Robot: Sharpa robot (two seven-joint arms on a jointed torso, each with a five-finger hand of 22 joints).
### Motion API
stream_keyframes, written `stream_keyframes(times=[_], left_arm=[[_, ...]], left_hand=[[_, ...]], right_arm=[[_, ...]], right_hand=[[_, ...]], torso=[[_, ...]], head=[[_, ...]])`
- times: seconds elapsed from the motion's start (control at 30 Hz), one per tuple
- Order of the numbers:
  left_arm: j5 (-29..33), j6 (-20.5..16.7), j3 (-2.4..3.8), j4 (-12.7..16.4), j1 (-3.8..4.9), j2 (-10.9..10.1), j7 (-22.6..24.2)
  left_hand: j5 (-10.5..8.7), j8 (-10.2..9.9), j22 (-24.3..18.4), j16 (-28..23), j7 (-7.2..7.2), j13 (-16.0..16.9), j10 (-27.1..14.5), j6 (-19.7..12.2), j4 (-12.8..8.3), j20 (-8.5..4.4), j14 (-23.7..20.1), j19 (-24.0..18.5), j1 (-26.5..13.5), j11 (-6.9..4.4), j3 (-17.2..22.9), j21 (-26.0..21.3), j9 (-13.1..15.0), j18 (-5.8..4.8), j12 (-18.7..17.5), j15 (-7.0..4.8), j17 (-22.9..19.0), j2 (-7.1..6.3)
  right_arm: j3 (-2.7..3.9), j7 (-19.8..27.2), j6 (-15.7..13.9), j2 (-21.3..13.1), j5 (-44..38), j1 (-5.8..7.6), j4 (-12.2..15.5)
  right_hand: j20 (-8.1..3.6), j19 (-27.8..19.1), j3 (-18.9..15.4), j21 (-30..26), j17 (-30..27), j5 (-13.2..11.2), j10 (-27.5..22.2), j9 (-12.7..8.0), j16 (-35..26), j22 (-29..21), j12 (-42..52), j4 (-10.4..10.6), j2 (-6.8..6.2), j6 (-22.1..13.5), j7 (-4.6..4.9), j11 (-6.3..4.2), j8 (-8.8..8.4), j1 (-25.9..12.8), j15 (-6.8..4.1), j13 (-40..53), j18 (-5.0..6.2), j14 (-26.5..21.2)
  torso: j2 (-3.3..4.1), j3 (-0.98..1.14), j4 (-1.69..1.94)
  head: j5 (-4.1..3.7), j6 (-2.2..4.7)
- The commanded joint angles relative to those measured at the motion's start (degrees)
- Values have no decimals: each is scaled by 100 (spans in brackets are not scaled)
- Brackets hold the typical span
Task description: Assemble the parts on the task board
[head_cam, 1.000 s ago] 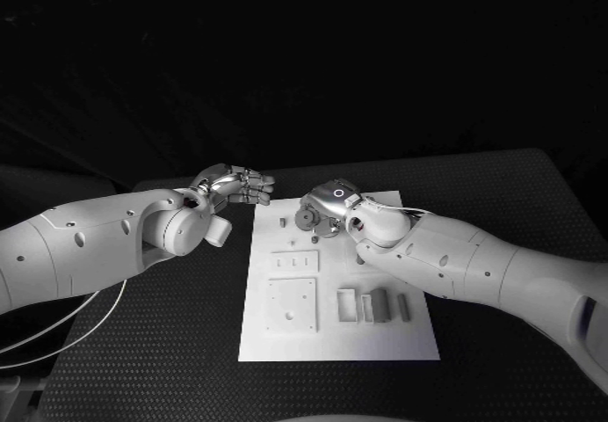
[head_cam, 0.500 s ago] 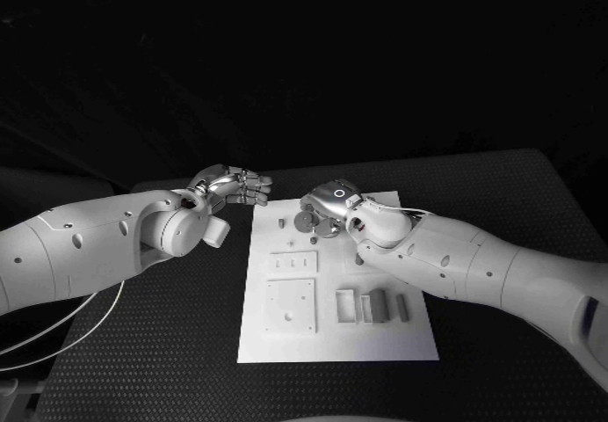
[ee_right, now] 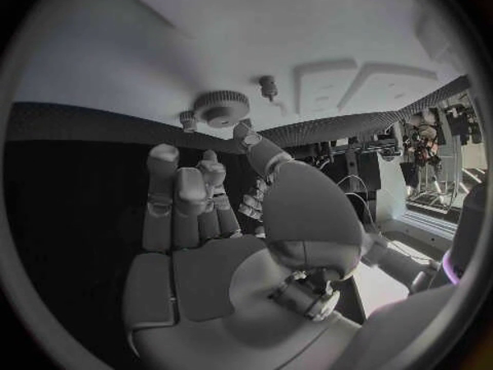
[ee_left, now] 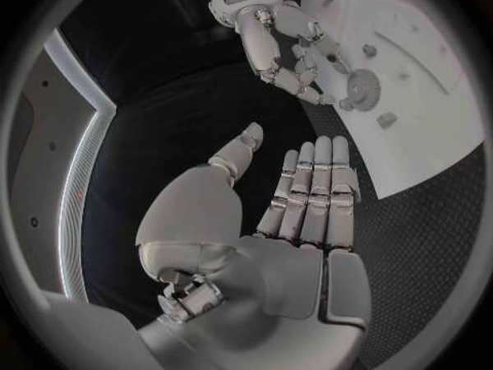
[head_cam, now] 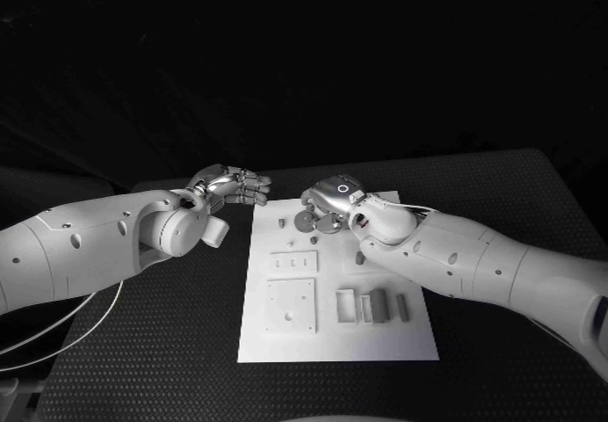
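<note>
White task board point(head_cam: 332, 338) flat mid desk point(head_cam: 152, 352). Right hand point(head_cam: 332, 200) over far left part of board, fingers curled, holding nothing, tips just beside gear point(ee_right: 221, 105) and small peg point(ee_right: 269, 84) lying on board. Left hand point(head_cam: 231, 186) hovering off board's far left corner, fingers straight and side by side, empty. Rectangular blocks point(head_cam: 372, 305) on near half of board.
</note>
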Motion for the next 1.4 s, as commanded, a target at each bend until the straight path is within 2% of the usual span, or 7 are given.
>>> stream_keyframes(times=[0.03, 0.43, 0.53, 0.77, 0.93, 1.17, 1.4], left_arm=[[23, 39, 5, 10, 4, 4, 41], [23, -8, 6, -74, 5, -98, 77], [-45, 25, 5, -156, 4, -99, 116], [-153, 192, -1, -397, -2, -118, 115], [-196, 217, -1, -540, -6, -135, 119], [-196, 309, -1, -640, -15, -134, 115], [-196, 350, -1, -662, -68, -123, 94]], left_hand=[[-1, -18, 8, -29, 38, 6, 10, -4, -4, 5, 32, 45, -36, 37, -7, -29, 7, 72, -24, -5, 10, -7], [-1, -15, 10, -32, 35, 8, 15, 1, -3, 5, 36, 47, -35, 36, -6, -31, 9, 72, -24, -5, 15, -6], [-1, -12, 11, -32, 29, 10, 19, 6, -4, 4, 40, 51, -29, 34, -2, -31, 11, 74, -23, -6, 18, -4], [0, 43, 24, -40, -66, 32, 100, 113, 2, -1, 67, 73, -33, 2, 15, -33, 37, 75, 6, -14, 42, 64], [0, 53, 45, -14, -40, 46, 162, 158, -1, -25, 149, 140, -53, -24, 18, -7, 40, 90, 26, -46, 71, 107], [0, 50, 49, -12, -39, 45, 160, 162, -3, -30, 164, 152, -57, -24, 16, -4, 39, 91, 19, -52, 76, 109], [0, 41, 49, -23, -32, 40, 145, 155, -2, -31, 159, 149, -67, -17, 11, -10, 35, 86, 5, -52, 78, 107]], right_arm=[[33, -49, -57, -31, 10, 9, 54], [379, 7, 152, -831, 838, 312, 1142], [385, 805, 443, -1018, 1989, 458, 1008], [384, 1493, -209, -1623, 2874, 488, 1145], [385, 1750, 199, -1937, 3292, 499, 1099], [383, 1985, 780, -2114, 3474, 496, 759], [382, 1991, 920, -2228, 3320, 419, 597]], right_hand=[[-12, 31, 10, -36, 6, 8, 11, 6, -14, 90, 22, 43, -32, -169, 206, 37, 33, -39, 35, -6, 186, 3], [1, -24, 30, -78, -9, 12, -43, -1, -61, 85, -1, 157, -86, -168, 206, 36, 42, -81, 35, -32, 186, -36], [32, -136, 77, -169, -65, 13, -142, 6, -194, 62, -137, 162, -64, -138, 197, 28, 69, -31, 26, -128, 186, -137], [154, -271, 110, -373, -233, 0, -147, 53, -542, -5, -645, -129, 128, -83, 156, -17, 144, 320, -17, -653, 186, -209], [238, -366, 139, -594, -377, 10, -170, 91, -882, -103, -1306, -221, 100, -93, 137, -31, 171, 463, -30, -1288, 186, -271], [245, -280, 137, -729, -346, 13, -63, 100, -1061, -120, -3238, -203, 30, -259, 186, 32, 145, 565, 16, -2791, 186, -177], [257, -284, 107, -812, -294, 12, -62, 81, -1134, -83, -4537, -262, -151, -363, 293, 196, 169, 671, 180, -3600, 186, -150]], torso=[[-3, 3, 418], [-23, 41, 352], [-50, 57, 312], [-138, 139, 162], [-213, 196, 52], [-304, 260, -21], [-359, 329, -65]], head=[[1, 17], [-11, 92], [5, 112], [57, 136], [84, 151], [109, 142], [3, 155]])
